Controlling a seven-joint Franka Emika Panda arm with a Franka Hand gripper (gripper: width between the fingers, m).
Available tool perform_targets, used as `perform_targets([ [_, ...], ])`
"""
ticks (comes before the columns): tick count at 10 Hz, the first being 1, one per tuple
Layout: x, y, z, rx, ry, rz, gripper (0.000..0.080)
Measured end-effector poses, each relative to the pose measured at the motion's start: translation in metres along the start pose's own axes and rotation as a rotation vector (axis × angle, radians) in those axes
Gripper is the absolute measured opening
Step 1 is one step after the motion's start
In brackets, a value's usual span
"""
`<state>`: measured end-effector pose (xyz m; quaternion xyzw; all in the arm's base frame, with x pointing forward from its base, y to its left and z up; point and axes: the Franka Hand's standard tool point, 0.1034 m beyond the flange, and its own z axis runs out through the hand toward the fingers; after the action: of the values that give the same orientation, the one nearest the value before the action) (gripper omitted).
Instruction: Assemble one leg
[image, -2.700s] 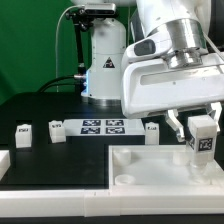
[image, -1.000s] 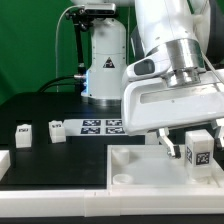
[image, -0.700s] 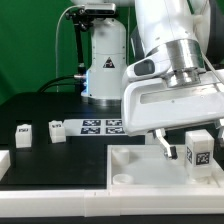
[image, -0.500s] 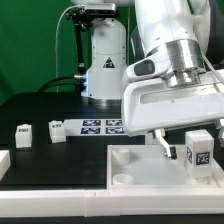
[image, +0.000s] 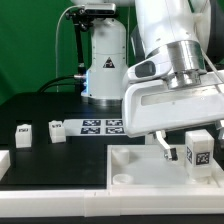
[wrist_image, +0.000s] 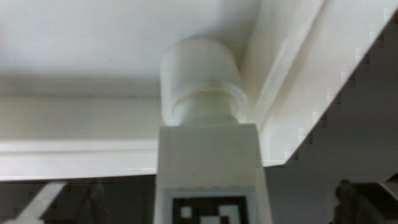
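Standing upright between the released jaws of the gripper (image: 188, 150), the leg (image: 201, 149) sits at the exterior view's right, on the near right corner of the white panel (image: 150, 170). That is the relation the next move turns on: the leg lies directly inside the gap, its long axis vertical and at a slant to the arm's own approach, so a straight lift would likely clear it and a straight closing would catch it again. One dark finger (image: 166, 148) shows just left of the leg with a sliver of space between them; the other shows right of the block, cut off by the picture's edge, so I cannot tell whether it touches.

In the wrist view the leg (wrist_image: 206, 150) reads as a white square-sided block that narrows to a rounded stub, and the stub points into the panel's corner (wrist_image: 267, 60). Whether it is fully seated in the socket there cannot be made out. A black-and-white tag marks one face, turned toward the near side in the exterior view.

Two more small blocks (image: 22, 134) lie well apart on the black surface (image: 60, 160) at left, near the marker board (image: 103, 126).
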<state>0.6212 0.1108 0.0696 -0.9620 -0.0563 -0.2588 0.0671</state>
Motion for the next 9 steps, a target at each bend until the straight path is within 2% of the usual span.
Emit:
perform_targets([
  [4, 0.01, -0.003, -0.01, 0.064, -0.35, 0.029, 0.0649],
  [7, 0.012, -0.009, -0.013, 0.126, -0.612, 0.047, 0.0649],
  [8, 0.022, -0.007, -0.008, 0.122, -0.574, 0.05, 0.0649],
  [9, 0.021, -0.006, -0.007, 0.121, -0.574, 0.054, 0.0649],
])
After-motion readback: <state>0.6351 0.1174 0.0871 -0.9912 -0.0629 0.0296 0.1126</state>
